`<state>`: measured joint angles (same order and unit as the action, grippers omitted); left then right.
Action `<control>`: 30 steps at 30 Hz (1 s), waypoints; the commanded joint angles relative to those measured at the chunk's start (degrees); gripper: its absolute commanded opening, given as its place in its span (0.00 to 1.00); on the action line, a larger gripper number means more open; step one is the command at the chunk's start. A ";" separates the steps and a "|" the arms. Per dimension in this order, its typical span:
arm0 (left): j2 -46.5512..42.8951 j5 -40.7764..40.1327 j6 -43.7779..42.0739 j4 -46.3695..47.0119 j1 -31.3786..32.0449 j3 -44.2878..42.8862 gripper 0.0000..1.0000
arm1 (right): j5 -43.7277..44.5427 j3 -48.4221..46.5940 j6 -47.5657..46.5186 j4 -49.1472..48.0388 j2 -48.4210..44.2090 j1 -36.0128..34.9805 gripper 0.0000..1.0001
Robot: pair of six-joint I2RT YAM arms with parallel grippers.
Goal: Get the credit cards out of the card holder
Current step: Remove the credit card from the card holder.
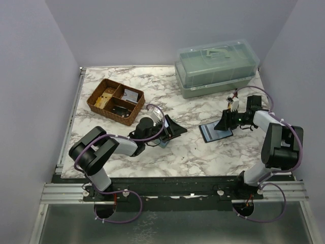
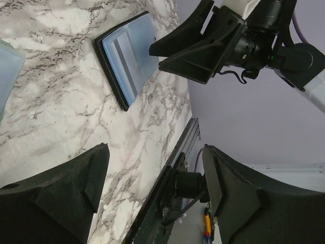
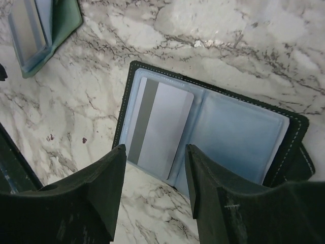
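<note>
The black card holder (image 1: 216, 132) lies open flat on the marble table, grey-blue inside up. In the right wrist view it (image 3: 238, 127) holds one pale card with a grey stripe (image 3: 160, 127) in its left pocket. My right gripper (image 3: 155, 148) is open and empty, just above the holder's right half, and also shows in the top view (image 1: 222, 123). My left gripper (image 1: 175, 128) is open and empty in the left wrist view (image 2: 155, 148). It is tilted, left of the holder (image 2: 127, 56). A second card holder, green outside and pale blue inside (image 1: 163, 142), lies under it.
A brown wicker divided tray (image 1: 116, 100) stands at the back left. A clear green lidded box (image 1: 216, 66) stands at the back right. The table's front rail (image 1: 172, 185) runs between the arm bases. Purple walls close in both sides.
</note>
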<state>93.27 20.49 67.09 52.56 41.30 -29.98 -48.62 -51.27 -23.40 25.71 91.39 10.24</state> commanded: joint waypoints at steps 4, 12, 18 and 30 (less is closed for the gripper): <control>7.41 2.41 1.05 4.51 1.44 -6.00 0.78 | -0.27 -2.37 3.74 2.51 4.30 -0.51 0.56; 14.13 3.47 2.45 5.32 2.64 -11.07 0.76 | 1.45 -2.77 6.29 2.37 7.75 -1.01 0.55; 18.54 3.64 3.48 5.36 3.30 -14.18 0.66 | 0.76 -3.01 7.52 2.21 9.53 -1.88 0.55; 25.87 4.27 4.98 6.55 4.23 -18.24 0.54 | -3.91 -4.06 7.73 3.79 11.42 -3.58 0.47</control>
<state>117.05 23.18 71.79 56.86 45.15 -46.09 -49.15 -54.26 -15.88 27.22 101.51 7.90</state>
